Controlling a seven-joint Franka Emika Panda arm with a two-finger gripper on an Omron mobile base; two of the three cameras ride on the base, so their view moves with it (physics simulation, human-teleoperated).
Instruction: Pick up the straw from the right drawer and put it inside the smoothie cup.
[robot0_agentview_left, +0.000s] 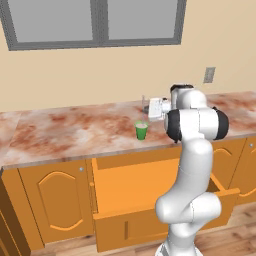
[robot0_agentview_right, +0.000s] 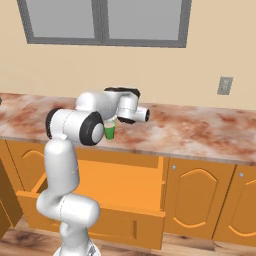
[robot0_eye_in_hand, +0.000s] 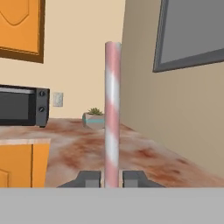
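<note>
From the left base view, the smoothie cup (robot0_agentview_left: 141, 130) sits near the counter's (robot0_agentview_left: 70, 132) front edge, above the open right drawer (robot0_agentview_left: 135, 185); the gripper (robot0_agentview_left: 148, 107) hangs just behind it with the straw (robot0_agentview_left: 143, 104) standing upright, barely visible. Right base view: the arm partly covers the cup (robot0_agentview_right: 109, 131). Hand view's clearer: both fingers (robot0_eye_in_hand: 133, 178) pinch the pink-and-white striped straw (robot0_eye_in_hand: 112, 113), standing upright across the way the hand points, with a microwave (robot0_eye_in_hand: 22, 105) and potted plant (robot0_eye_in_hand: 94, 118) beyond.

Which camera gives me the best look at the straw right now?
The hand view: the straw stands upright between the gripper fingertips, its pink and white stripes clear. In the left base view it is a faint thin line; in the right base view I cannot make it out.
</note>
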